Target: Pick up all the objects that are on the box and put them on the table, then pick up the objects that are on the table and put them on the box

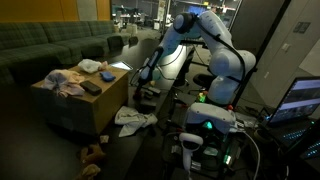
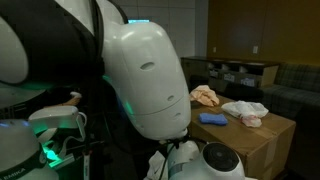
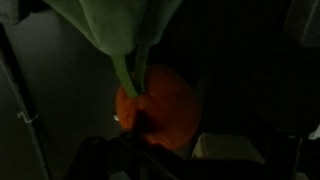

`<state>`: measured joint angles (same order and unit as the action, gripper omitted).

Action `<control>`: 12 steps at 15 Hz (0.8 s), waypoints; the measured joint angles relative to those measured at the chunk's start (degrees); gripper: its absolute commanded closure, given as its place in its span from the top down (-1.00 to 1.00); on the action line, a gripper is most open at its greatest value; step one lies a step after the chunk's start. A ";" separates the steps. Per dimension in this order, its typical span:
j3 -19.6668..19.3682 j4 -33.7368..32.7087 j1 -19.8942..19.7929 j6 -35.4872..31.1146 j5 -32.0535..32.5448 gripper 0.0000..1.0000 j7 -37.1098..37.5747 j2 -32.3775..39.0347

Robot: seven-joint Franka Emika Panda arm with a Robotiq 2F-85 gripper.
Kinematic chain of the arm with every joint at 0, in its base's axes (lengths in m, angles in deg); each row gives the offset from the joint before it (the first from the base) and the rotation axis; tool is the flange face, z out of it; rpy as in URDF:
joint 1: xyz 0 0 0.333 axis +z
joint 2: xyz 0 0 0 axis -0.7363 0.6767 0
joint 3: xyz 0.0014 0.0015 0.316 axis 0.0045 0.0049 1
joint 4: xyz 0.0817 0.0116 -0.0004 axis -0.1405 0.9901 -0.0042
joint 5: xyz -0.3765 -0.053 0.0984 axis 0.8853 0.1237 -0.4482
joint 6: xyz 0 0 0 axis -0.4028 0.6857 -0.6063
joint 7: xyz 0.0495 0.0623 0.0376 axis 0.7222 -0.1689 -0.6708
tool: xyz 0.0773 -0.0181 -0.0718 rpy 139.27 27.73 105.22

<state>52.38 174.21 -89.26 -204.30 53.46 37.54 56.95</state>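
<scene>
In the wrist view an orange toy vegetable [image 3: 158, 108] with a green stem and large green leaves fills the middle, very close to the camera. My gripper [image 3: 150, 135] shows only as dark shapes around it and is open. In an exterior view the gripper [image 1: 141, 84] hangs low over a dark table [image 1: 160, 98], to the right of the cardboard box [image 1: 80, 112]. On the box lie a crumpled cloth [image 1: 64, 81], a blue item [image 1: 107, 76] and a dark flat item [image 1: 90, 88]. The box [image 2: 268, 150] also shows a blue item [image 2: 212, 118] and cloths [image 2: 246, 108].
A green sofa [image 1: 50, 42] stands behind the box. A white cloth [image 1: 131, 118] and a brown soft toy [image 1: 93, 155] lie on the table by the box. A lit screen [image 1: 302, 100] stands at the right. The robot's body [image 2: 140, 80] blocks much of one exterior view.
</scene>
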 measured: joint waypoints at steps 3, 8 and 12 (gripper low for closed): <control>-1.69 -2.17 1.40 -0.33 0.00 1.00 0.85 1.18; -4.22 -6.25 3.18 -0.33 0.00 0.12 3.41 3.53; -5.42 -8.53 3.63 -0.18 0.00 -0.46 5.50 4.39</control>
<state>46.96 165.68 -85.63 -204.48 53.46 43.04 61.34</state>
